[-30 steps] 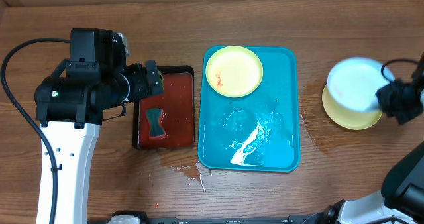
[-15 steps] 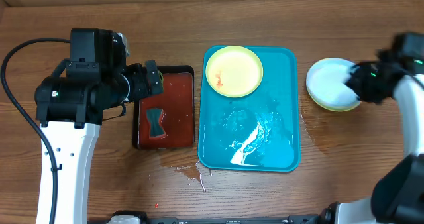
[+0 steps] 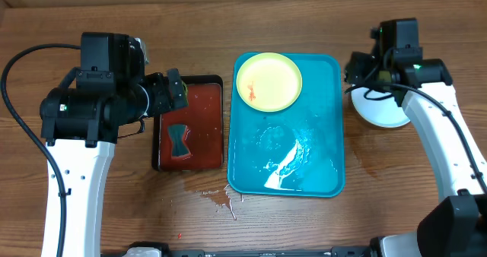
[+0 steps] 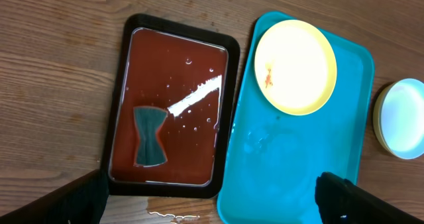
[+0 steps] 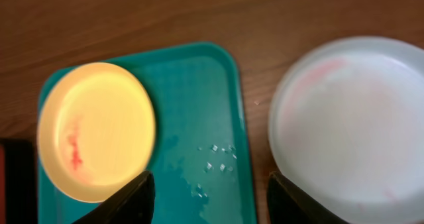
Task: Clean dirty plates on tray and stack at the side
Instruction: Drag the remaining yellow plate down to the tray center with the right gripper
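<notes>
- Left arm: it is folded over the left side of the table [image 3: 304,14]. The left gripper [image 3: 175,90] hovers above the far-left part of the dark red tray [image 3: 202,105]. In the wrist view its fingers [image 4: 79,197] are spread wide, with nothing between them.
- Right arm: it rises along the right edge and bends toward the centre. The right gripper [image 3: 359,68] hangs over the gap between the far-right corner of the turquoise tray [image 3: 319,166] and the stacked plates. Its fingers [image 5: 129,197] are apart and empty.
- Surroundings: the black-rimmed dark red tray lies just left of the turquoise tray. Its surface is wet, and a dark bow-tie-shaped pad [image 3: 178,141] lies in its near-left part. A small puddle [image 3: 221,198] lies on the table off the turquoise tray's near-left corner.
- On the tray: one yellow-green plate [image 3: 268,80] lies flat in the far-left corner, with a red smear left of its centre. The rest of the tray floor carries a glistening film of water.
- Beside the tray: on the table to the right, a pale blue plate [image 3: 383,109] rests on a lower plate [image 4: 378,121], of which only a yellow-green edge shows. The upper plate's face has a faint pink trace.
</notes>
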Motion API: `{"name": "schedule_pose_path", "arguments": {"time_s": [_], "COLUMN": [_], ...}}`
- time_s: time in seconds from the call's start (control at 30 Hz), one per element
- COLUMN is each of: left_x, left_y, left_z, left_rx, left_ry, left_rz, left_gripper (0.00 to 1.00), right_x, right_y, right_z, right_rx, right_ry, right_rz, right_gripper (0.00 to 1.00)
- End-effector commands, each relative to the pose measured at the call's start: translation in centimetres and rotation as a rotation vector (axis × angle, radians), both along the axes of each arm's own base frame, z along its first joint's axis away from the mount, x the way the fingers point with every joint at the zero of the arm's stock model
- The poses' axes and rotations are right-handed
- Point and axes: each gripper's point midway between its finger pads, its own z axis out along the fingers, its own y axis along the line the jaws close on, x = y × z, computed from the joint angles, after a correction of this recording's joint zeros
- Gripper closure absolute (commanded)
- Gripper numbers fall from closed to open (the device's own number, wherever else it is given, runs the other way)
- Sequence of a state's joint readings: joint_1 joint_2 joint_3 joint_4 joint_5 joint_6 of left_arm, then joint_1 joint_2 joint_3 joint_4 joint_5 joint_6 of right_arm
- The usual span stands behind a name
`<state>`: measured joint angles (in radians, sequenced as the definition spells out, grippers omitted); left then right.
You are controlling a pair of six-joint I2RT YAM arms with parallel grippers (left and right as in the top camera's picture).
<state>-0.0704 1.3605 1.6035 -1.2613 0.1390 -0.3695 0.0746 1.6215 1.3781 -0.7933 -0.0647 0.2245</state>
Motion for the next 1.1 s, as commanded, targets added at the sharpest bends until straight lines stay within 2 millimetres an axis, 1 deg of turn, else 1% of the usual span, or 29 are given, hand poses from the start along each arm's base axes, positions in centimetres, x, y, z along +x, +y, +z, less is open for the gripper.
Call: {"name": "schedule_pose_path", "arguments": {"time_s": [0.0, 0.07, 0.27, 0.4, 0.47, 0.53, 0.57, 0.63, 0.67, 0.7, 0.73, 0.8, 0.9, 0.93, 1.0, 1.07], "left_x": [0.0, 0.0, 0.0, 0.0, 0.0, 0.0, 0.0, 0.0, 0.0, 0.0, 0.0, 0.0, 0.0, 0.0, 0.0, 0.0], "left_y": [-0.2, -0.2, -0.2, -0.2, -0.2, -0.2, -0.2, -0.2, -0.2, -0.2, -0.2, -0.2, -0.2, -0.2, -0.2, -0.2], "left_z": [0.8, 0.8, 0.8, 0.8, 0.8, 0.8, 0.8, 0.8, 0.8, 0.8, 0.8, 0.8, 0.8, 0.8, 0.8, 0.8], "left_rx": [-0.005, -0.005, -0.005, -0.005, -0.005, -0.005, -0.005, -0.005, -0.005, -0.005, -0.005, -0.005, -0.005, -0.005, -0.005, -0.005], "left_ry": [-0.024, -0.024, -0.024, -0.024, -0.024, -0.024, -0.024, -0.024, -0.024, -0.024, -0.024, -0.024, -0.024, -0.024, -0.024, -0.024], "left_rz": [-0.012, -0.012, -0.012, -0.012, -0.012, -0.012, -0.012, -0.012, -0.012, -0.012, -0.012, -0.012, -0.012, -0.012, -0.012, -0.012], "left_gripper": [0.0, 0.0, 0.0, 0.0, 0.0, 0.0, 0.0, 0.0, 0.0, 0.0, 0.0, 0.0, 0.0, 0.0, 0.0, 0.0], "right_x": [0.8, 1.4, 2.7, 3.1, 3.4, 3.6, 3.7, 3.7, 3.7, 3.7, 3.6, 3.3, 2.8, 2.2, 1.5, 0.2], "right_y": [2.6, 3.7, 7.6, 9.8, 10.2, 10.2, 9.9, 9.4, 9.0, 8.6, 8.4, 7.7, 6.7, 6.2, 5.9, 5.6], "right_z": [-1.6, -3.1, -9.5, -12.4, -13.6, -14.7, -15.3, -15.8, -15.8, -15.8, -15.7, -15.0, -12.7, -10.9, -8.7, -6.3], "right_rx": [0.018, 0.018, 0.002, -0.005, -0.033, -0.067, -0.084, -0.103, -0.108, -0.102, -0.093, -0.072, -0.044, -0.035, -0.027, -0.024], "right_ry": [0.004, 0.02, 0.092, 0.104, 0.107, 0.11, 0.115, 0.127, 0.134, 0.142, 0.147, 0.165, 0.171, 0.165, 0.152, 0.142], "right_rz": [0.128, 0.149, 0.236, 0.277, 0.28, 0.271, 0.257, 0.234, 0.21, 0.182, 0.165, 0.116, 0.049, 0.031, 0.02, 0.021], "right_gripper": [0.44, 0.44, 0.44, 0.45, 0.5, 0.56, 0.61, 0.71, 0.78, 0.9, 0.96, 0.96, 0.96, 0.96, 0.96, 0.96]}}
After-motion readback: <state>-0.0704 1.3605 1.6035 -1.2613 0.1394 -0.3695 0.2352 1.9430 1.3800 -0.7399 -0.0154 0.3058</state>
